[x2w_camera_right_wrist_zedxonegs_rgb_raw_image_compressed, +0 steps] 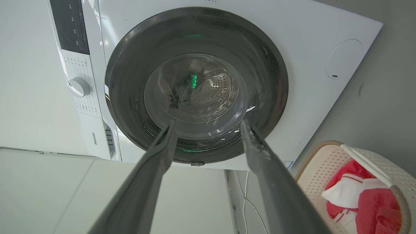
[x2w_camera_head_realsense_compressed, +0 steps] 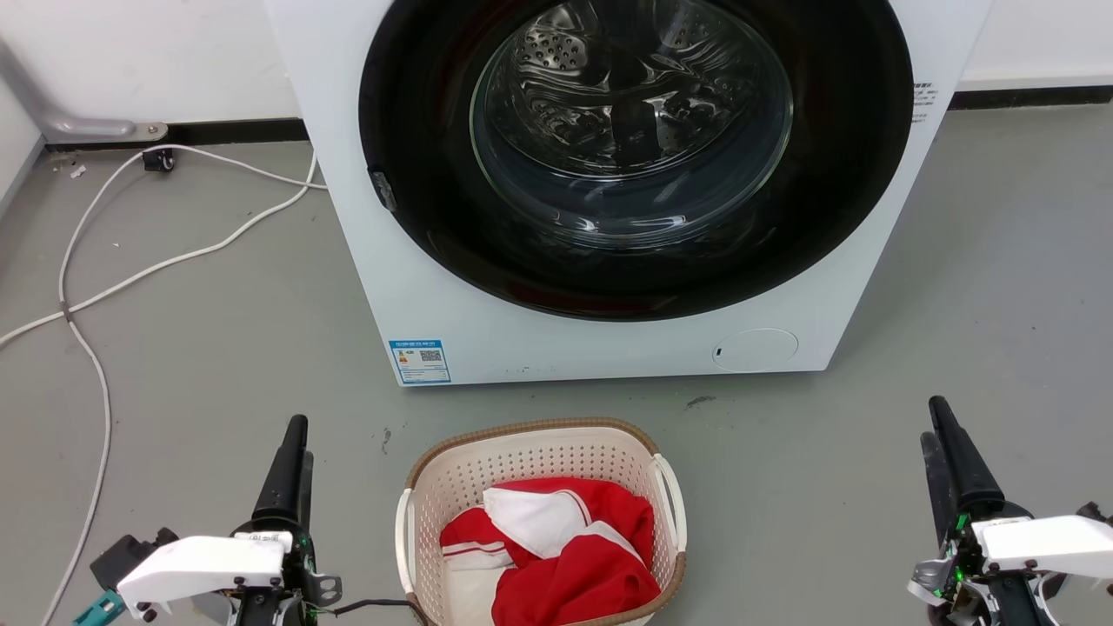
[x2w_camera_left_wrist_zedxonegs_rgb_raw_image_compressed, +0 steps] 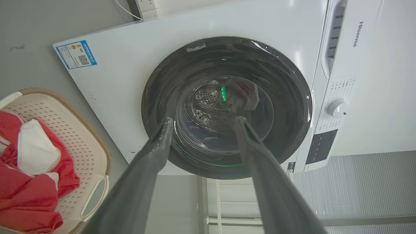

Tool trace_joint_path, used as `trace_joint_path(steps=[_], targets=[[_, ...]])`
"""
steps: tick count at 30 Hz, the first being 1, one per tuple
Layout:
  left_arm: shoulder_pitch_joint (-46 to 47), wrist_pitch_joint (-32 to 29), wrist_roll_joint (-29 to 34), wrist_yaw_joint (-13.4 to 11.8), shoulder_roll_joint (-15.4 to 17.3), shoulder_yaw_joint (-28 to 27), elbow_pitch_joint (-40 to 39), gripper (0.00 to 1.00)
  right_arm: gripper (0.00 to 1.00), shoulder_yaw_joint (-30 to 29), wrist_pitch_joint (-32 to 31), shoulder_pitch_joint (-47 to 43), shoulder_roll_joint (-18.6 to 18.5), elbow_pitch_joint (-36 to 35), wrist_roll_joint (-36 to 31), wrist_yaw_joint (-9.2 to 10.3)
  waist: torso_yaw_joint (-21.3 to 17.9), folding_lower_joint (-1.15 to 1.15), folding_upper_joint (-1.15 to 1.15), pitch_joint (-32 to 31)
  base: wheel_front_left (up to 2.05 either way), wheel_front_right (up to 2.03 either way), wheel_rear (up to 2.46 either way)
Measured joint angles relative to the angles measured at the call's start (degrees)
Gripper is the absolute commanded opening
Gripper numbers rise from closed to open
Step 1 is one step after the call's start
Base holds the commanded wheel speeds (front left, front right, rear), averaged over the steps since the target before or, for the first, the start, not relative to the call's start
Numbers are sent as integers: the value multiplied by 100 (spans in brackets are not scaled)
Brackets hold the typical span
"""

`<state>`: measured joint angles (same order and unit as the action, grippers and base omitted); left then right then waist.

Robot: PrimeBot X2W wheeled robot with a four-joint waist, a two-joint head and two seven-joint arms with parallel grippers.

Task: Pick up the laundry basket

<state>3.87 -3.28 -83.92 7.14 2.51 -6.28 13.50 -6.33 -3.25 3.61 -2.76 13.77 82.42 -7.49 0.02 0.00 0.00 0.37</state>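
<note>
My left gripper (x2w_camera_head_realsense_compressed: 296, 432) sits closest, at the lower left of the head view, dark fingers pointing up toward the machine. My right gripper (x2w_camera_head_realsense_compressed: 932, 423) is at the lower right in the same pose. Both hang above the grey floor (x2w_camera_head_realsense_compressed: 956, 304). In the left wrist view my left gripper (x2w_camera_left_wrist_zedxonegs_rgb_raw_image_compressed: 203, 123) has its two long fingers spread wide apart with nothing between them. In the right wrist view my right gripper (x2w_camera_right_wrist_zedxonegs_rgb_raw_image_compressed: 208, 124) is spread just the same, also empty.

Between the two grippers, and touched by neither, the cream plastic laundry basket (x2w_camera_head_realsense_compressed: 522, 462) with perforated walls, a brown woven-look rim and white side handles stands on the floor. It is just in front of the big white front-loading washer (x2w_camera_head_realsense_compressed: 435, 296), whose round dark glass door (x2w_camera_head_realsense_compressed: 630, 148) faces me. The basket is nearer my left gripper than my right. A crumpled red and white garment (x2w_camera_head_realsense_compressed: 565, 556) lies inside it. White cables (x2w_camera_head_realsense_compressed: 174, 259) trail over the floor to the left of the washer.
</note>
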Motion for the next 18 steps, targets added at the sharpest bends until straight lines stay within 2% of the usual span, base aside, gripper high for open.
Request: trace_joint_path(steps=[18], targets=[[-7, 433, 2031, -268, 2, 237, -500, 100, 100, 216, 431, -116, 1, -561, -2479, 0, 13, 0, 0, 25, 0, 0, 0]])
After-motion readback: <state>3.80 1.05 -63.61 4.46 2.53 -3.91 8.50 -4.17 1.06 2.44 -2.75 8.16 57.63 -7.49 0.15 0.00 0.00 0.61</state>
